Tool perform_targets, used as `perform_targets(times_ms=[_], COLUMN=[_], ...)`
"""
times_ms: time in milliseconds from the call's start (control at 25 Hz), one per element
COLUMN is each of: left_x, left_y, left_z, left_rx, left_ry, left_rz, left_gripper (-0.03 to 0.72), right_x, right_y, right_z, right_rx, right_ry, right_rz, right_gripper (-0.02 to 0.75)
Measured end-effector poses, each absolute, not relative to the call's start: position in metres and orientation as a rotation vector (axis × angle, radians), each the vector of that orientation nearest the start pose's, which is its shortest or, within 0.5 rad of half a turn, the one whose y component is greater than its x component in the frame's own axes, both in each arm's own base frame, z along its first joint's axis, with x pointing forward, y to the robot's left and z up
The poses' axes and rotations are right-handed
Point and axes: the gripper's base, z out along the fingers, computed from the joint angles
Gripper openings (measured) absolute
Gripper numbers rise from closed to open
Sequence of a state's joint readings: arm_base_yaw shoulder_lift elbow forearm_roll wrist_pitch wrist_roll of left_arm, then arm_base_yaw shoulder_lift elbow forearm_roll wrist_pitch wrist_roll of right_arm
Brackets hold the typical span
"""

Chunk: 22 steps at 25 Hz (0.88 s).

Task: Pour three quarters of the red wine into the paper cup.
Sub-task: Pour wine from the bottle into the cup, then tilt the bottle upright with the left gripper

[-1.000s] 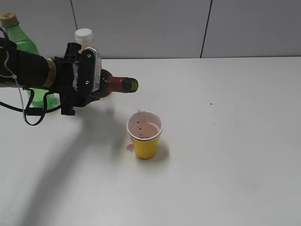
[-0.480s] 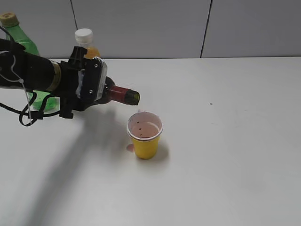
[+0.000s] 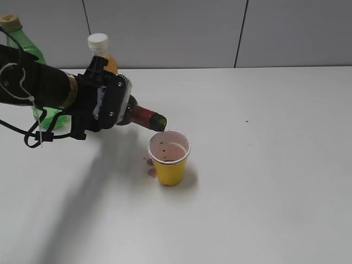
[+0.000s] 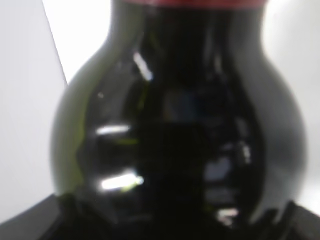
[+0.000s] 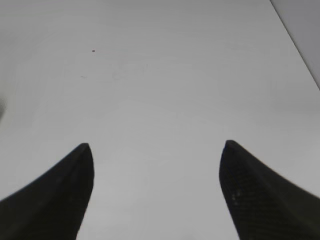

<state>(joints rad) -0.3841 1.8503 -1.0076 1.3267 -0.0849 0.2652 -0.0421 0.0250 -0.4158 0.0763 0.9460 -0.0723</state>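
Note:
My left gripper (image 3: 110, 104) is shut on the dark green wine bottle (image 3: 144, 116), which lies tilted with its maroon neck pointing down to the right. Its mouth hangs just above the left rim of the yellow paper cup (image 3: 169, 158). The cup stands upright on the white table and its white inside is pink-stained. The bottle's dark shoulder (image 4: 175, 125) fills the left wrist view. No stream of wine shows. My right gripper (image 5: 156, 150) is open and empty over bare table, and it does not show in the exterior view.
A green plastic soda bottle (image 3: 22, 47) and an orange juice bottle with a white cap (image 3: 100, 48) stand at the back left behind my left arm. Small pink drops lie on the table (image 3: 275, 165) left of the cup. A grey wall runs behind.
My left gripper has moved right and down, tipping the bottle more steeply. The bottle's mouth has come from higher above the cup to just above its rim.

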Motion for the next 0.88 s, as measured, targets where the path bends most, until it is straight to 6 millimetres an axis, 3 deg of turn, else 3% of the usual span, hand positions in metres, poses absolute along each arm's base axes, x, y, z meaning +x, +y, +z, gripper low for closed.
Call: perform_targets(times_ms=[880], left_x=[0.3447], left_y=[-0.1537], left_z=[0.1711], left_rx=[2.09], left_ry=[1.227], left_rz=[0.675], left_gripper=[0.545], right_x=[0.0125], right_y=[0.0051], right_z=[0.2626], right_rx=[-0.024], right_ry=[2.036], right_rz=[0.019], right_gripper=[0.592])
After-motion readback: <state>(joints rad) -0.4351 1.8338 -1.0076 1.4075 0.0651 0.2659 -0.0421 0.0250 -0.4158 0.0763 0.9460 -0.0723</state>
